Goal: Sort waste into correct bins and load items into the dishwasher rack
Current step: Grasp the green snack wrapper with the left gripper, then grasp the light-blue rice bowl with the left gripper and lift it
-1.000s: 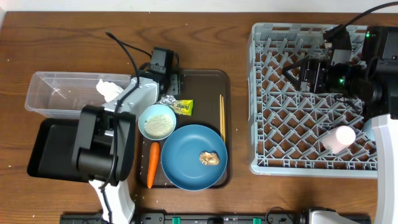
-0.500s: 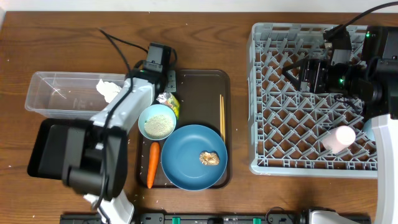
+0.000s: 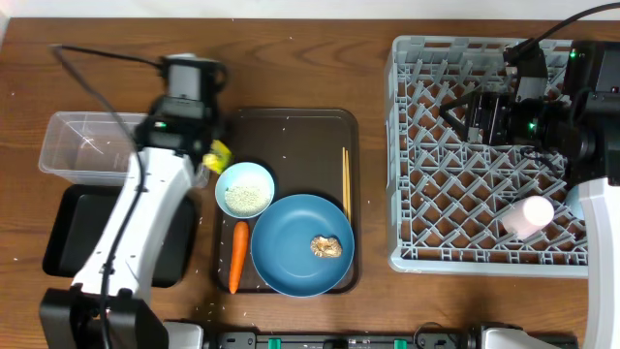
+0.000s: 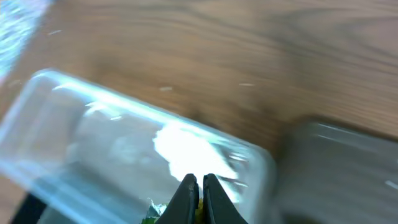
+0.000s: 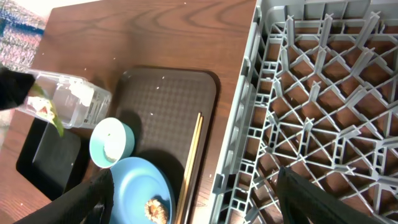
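Left tool (image 4: 199, 182) pinched shut on yellow-green packet (image 3: 220, 155), just beside clear rectangular plastic tub (image 3: 68, 145). Right tool (image 5: 194, 186) spread wide, empty, above grey lattice rack (image 3: 436, 204).

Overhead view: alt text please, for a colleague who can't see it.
The left gripper holds a yellow-green packet at the right end of the clear tub. The brown serving tray carries a bowl of rice, carrot, chopsticks and blue plate; a pink cup sits in the grey rack.
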